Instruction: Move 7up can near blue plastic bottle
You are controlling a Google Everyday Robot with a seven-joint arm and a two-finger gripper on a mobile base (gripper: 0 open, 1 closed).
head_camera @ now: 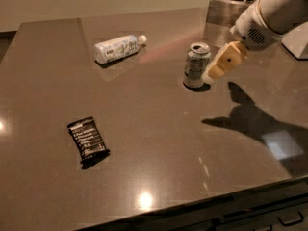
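Observation:
The 7up can (196, 64) stands upright on the brown table, right of centre, silver top showing. The blue plastic bottle (117, 48) lies on its side at the back, left of the can, white cap pointing right. My gripper (219, 66) comes in from the upper right on a white arm; its cream-coloured finger hangs just right of the can, close beside it. Whether it touches the can does not show.
A black snack wrapper (87, 138) lies at the front left. A metal container (226, 11) stands at the back right, and a white object (297, 40) sits at the right edge. The table's front edge (192, 206) runs along the bottom.

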